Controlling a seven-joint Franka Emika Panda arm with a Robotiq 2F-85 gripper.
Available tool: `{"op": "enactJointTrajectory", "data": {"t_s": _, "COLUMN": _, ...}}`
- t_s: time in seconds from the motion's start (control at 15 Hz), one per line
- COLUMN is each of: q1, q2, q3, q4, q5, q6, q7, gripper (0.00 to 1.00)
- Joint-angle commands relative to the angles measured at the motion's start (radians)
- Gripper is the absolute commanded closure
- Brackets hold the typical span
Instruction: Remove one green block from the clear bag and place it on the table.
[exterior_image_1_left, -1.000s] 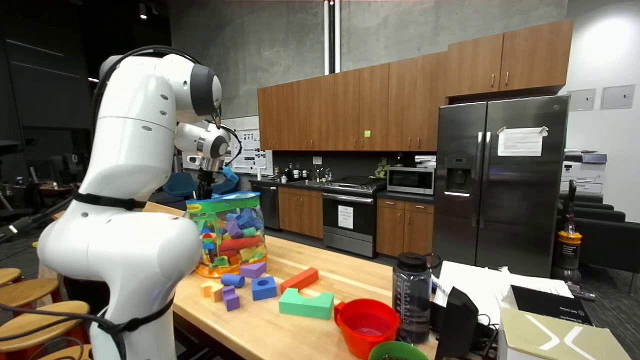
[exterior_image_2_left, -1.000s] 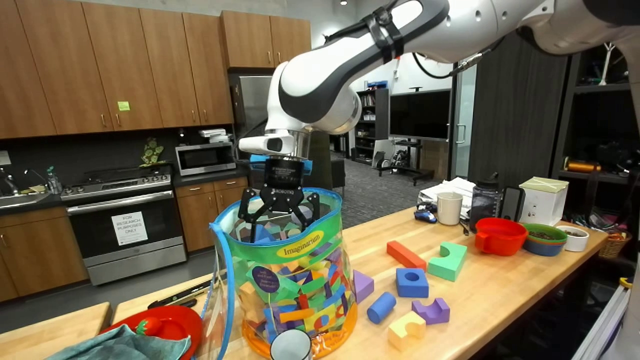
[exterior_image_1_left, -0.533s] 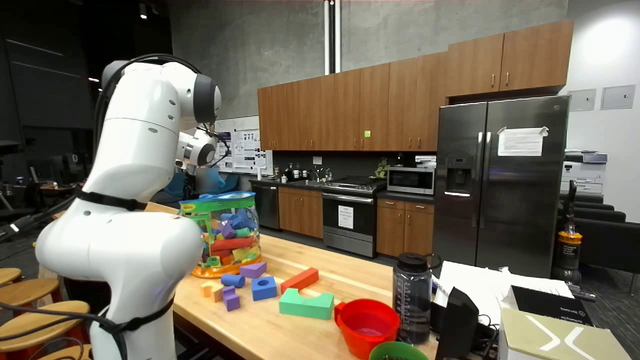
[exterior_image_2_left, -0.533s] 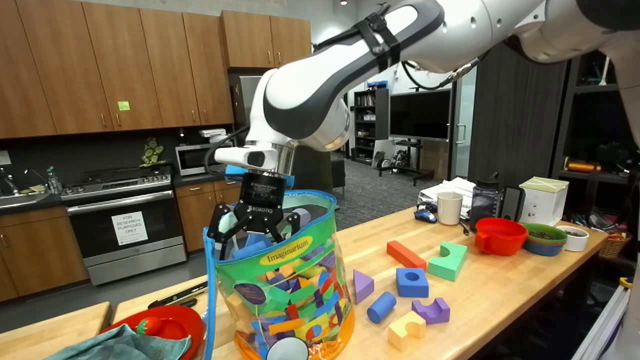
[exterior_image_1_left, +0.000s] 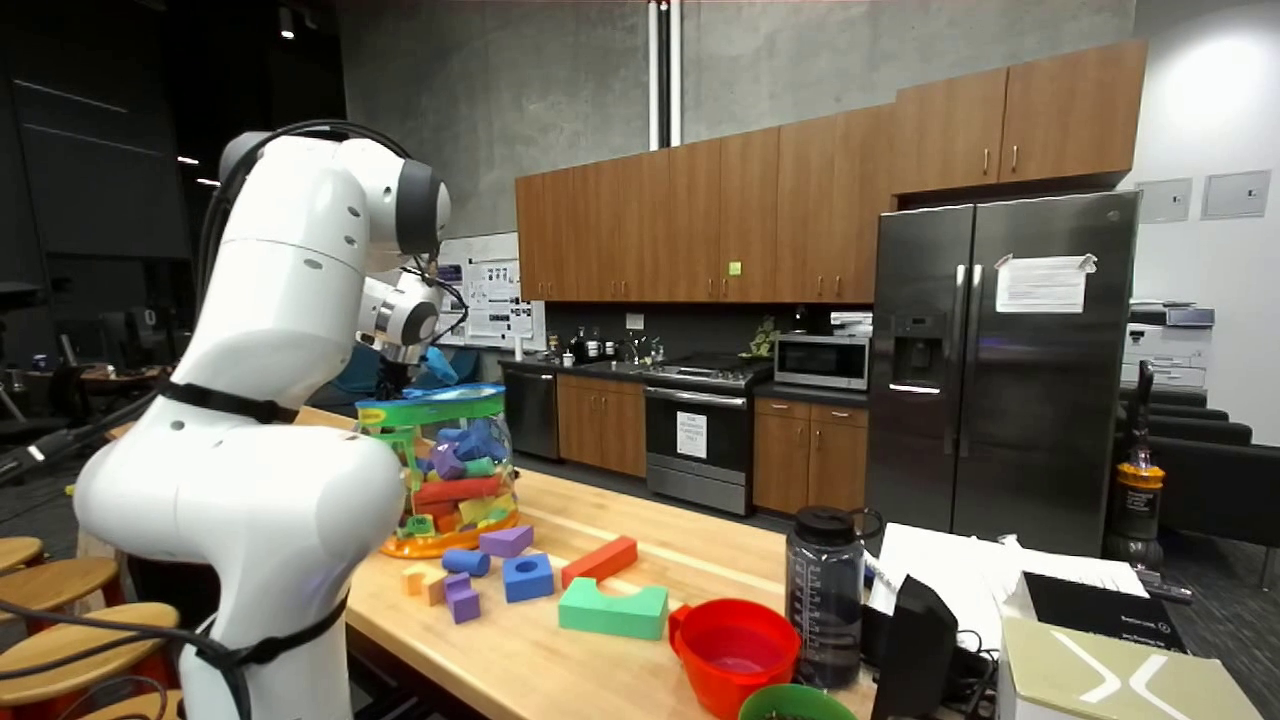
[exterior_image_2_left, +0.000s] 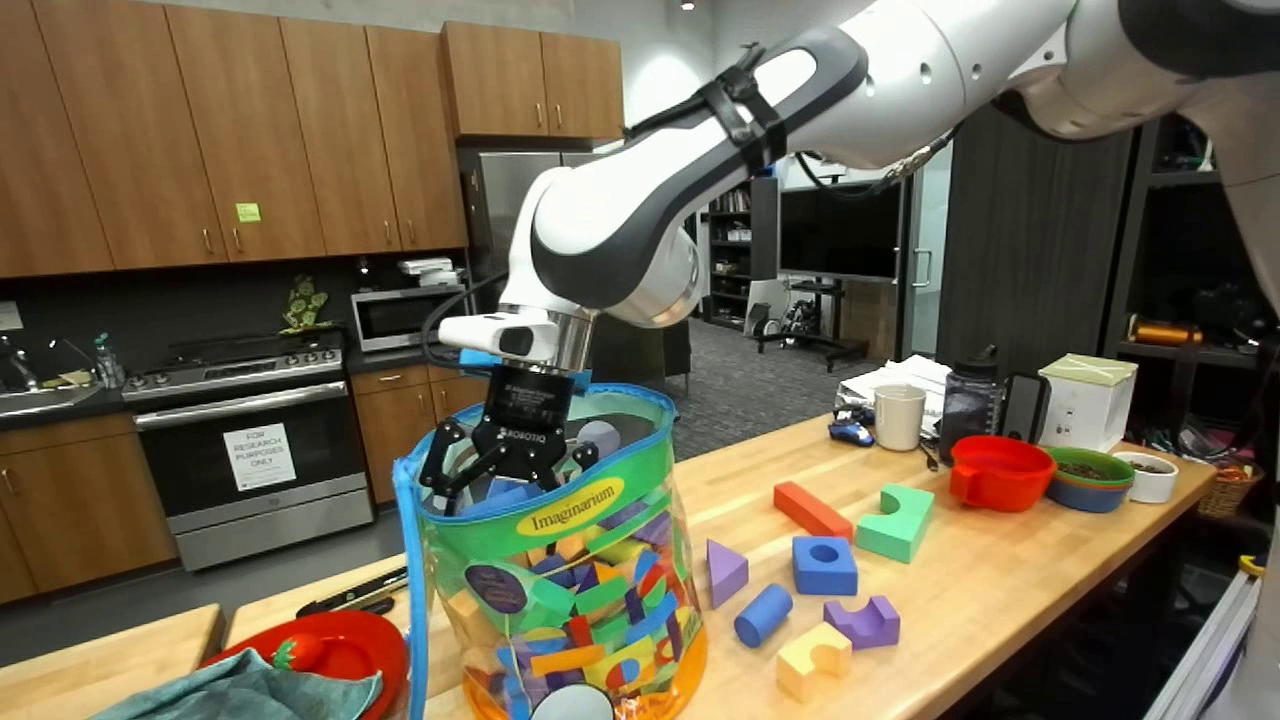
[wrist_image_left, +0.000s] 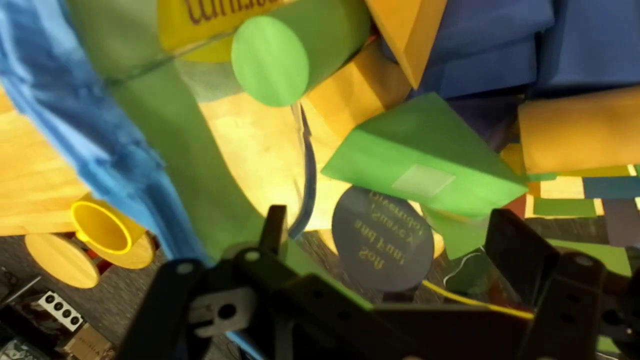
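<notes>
The clear bag (exterior_image_2_left: 640, 490) stands on the wooden table (exterior_image_2_left: 960, 610), full of multicoloured blocks, with its blue-edged top open. It also shows in an exterior view (exterior_image_1_left: 470, 405) behind the arm. My gripper (exterior_image_2_left: 515, 482) points down inside the bag's mouth, its fingers spread and empty. In the wrist view, a green wedge-shaped block (wrist_image_left: 430, 150) lies just beyond the open fingertips (wrist_image_left: 387, 222), nearer the right finger. A green cylinder block (wrist_image_left: 272, 62) lies farther up in that view. The fingertips are partly hidden by the bag's rim in an exterior view.
Several loose blocks lie on the table beside the bag, including a green arch (exterior_image_2_left: 895, 522), a red bar (exterior_image_2_left: 812, 510) and a blue square block (exterior_image_2_left: 825, 565). A red bowl (exterior_image_2_left: 1000, 475) and a dark bottle (exterior_image_1_left: 825, 600) stand farther along. A red plate (exterior_image_2_left: 375, 650) lies on the bag's other side.
The arm has come lower and the gripper has tilted and shifted sideways in the bag's mouth. The bag has shifted slightly the same way. The fingers stay apart, and the loose table blocks have not moved.
</notes>
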Motion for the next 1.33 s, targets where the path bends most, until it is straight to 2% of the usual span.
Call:
{"op": "enactJointTrajectory", "data": {"t_s": 0.0, "q1": -0.034, "q2": -0.016, "q3": -0.013, "q4": -0.043, "q5": 0.008, "q6": 0.042, "q7": -0.006, "gripper": 0.00}}
{"op": "enactJointTrajectory", "data": {"t_s": 0.4, "q1": -0.064, "q2": -0.029, "q3": -0.034, "q4": -0.084, "q5": -0.007, "q6": 0.038, "q7": 0.016, "gripper": 0.00}}
{"op": "enactJointTrajectory", "data": {"t_s": 0.93, "q1": -0.060, "q2": -0.042, "q3": -0.070, "q4": -0.095, "q5": -0.093, "q6": -0.010, "q7": 0.066, "gripper": 0.00}}
{"op": "enactJointTrajectory", "data": {"t_s": 1.27, "q1": -0.059, "q2": -0.033, "q3": -0.066, "q4": -0.135, "q5": -0.095, "q6": 0.019, "q7": 0.086, "gripper": 0.00}}
